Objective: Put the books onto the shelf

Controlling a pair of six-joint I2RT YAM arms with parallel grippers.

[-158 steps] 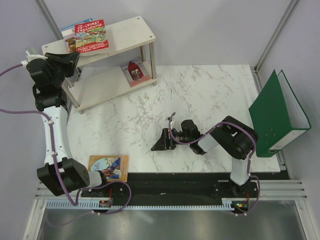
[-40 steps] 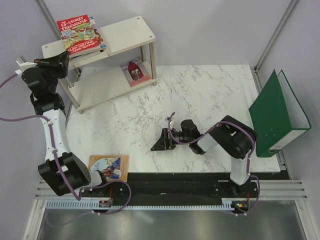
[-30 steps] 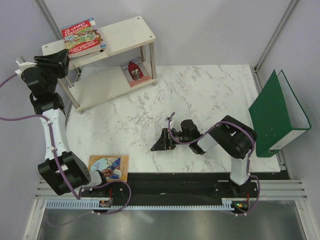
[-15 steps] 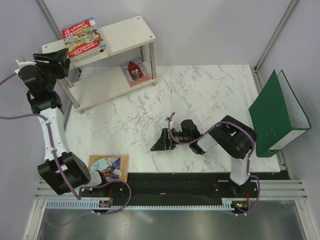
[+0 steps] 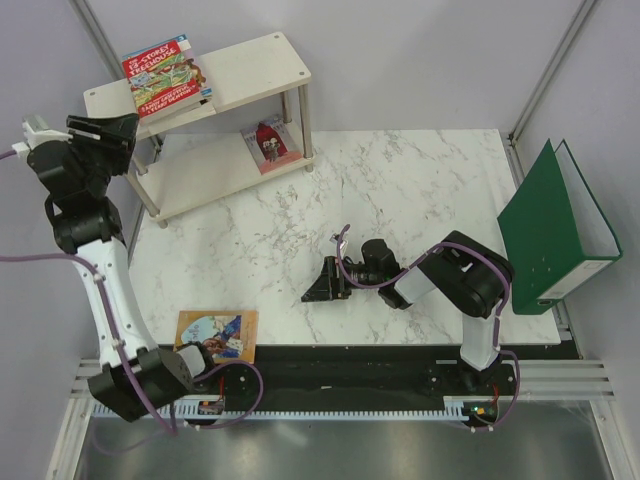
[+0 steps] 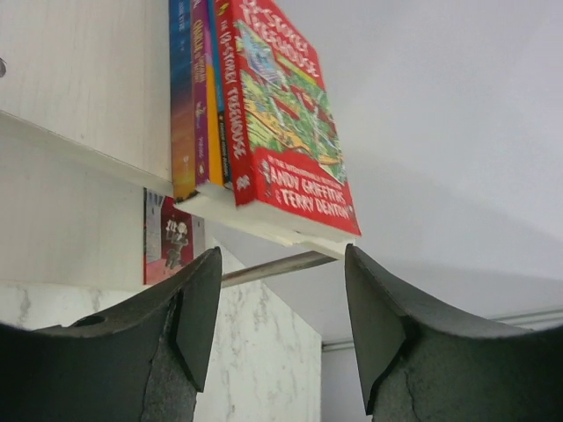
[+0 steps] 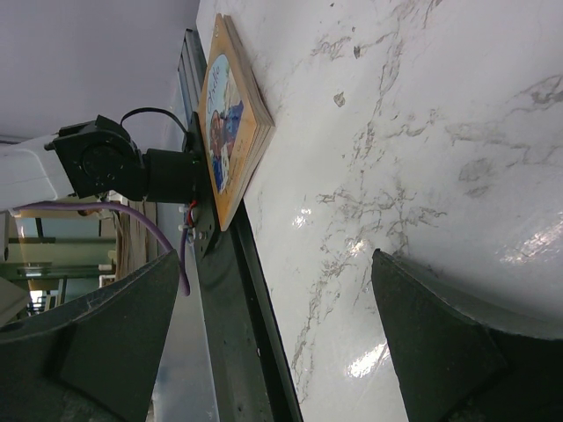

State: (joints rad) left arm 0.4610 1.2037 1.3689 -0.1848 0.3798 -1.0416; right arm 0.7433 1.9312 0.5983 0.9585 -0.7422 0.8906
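Orange-brown paperback with blue picture (image 5: 217,335) lies at the near edge of the white marble surface (image 5: 400,180), left of the wide, empty right claw (image 5: 318,281). The left claw (image 5: 122,128), parted and empty, hangs farther off.

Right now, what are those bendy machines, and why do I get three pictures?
Those are two robot arms, the left arm and the right arm, bolted to a marble table. One picture looks down from above. The other two come from little cameras on the wrists. The left arm's fingers are spread open and empty, facing the white shelf, where the red Treehouse book lies on a small pile. The right arm's fingers are open and empty too, low over the table. An orange book lies at the table's near edge, and a green binder stands at the right.
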